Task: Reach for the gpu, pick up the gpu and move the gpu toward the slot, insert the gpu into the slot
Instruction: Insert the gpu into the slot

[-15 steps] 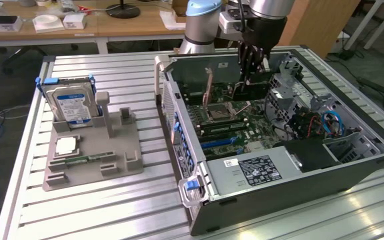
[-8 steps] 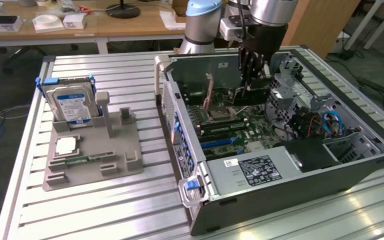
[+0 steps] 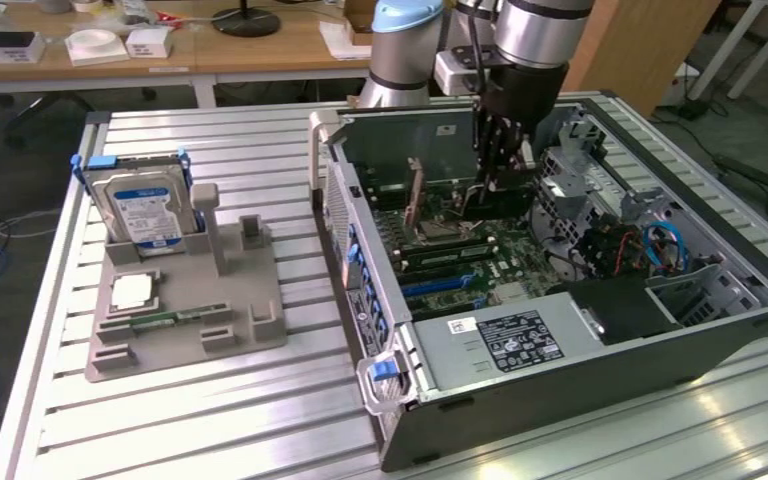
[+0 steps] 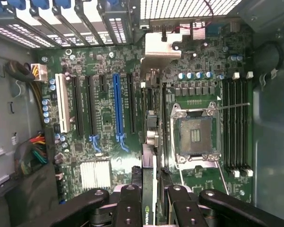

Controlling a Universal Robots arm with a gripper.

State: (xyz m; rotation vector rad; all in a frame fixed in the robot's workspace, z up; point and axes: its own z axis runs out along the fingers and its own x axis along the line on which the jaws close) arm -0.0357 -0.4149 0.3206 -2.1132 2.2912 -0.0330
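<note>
My gripper [image 3: 491, 188] hangs inside the open computer case and is shut on the gpu [image 3: 507, 200]. In the wrist view the gpu [image 4: 149, 142] appears edge-on, a thin dark card running away from my gripper [image 4: 149, 201] to its silver bracket [image 4: 158, 45] near the case's rear openings. One black finger [image 4: 130, 205] stands on each side of the card. The card is above the green motherboard [image 4: 106, 118], upright. The long blue slot [image 4: 117, 106] lies parallel to the card, a little to one side, with a black slot [image 4: 131, 101] between them. Blue slots [image 3: 438, 285] also appear in the exterior view.
The square silver processor socket [image 4: 195, 135] and the memory slots [image 4: 236, 123] lie on the card's other side. A white slot [image 4: 62, 104] and coloured cables [image 4: 38, 146] are beyond the blue slot. A grey fixture [image 3: 244, 330] with a blue-labelled hard drive [image 3: 144, 210] stands at the exterior view's left.
</note>
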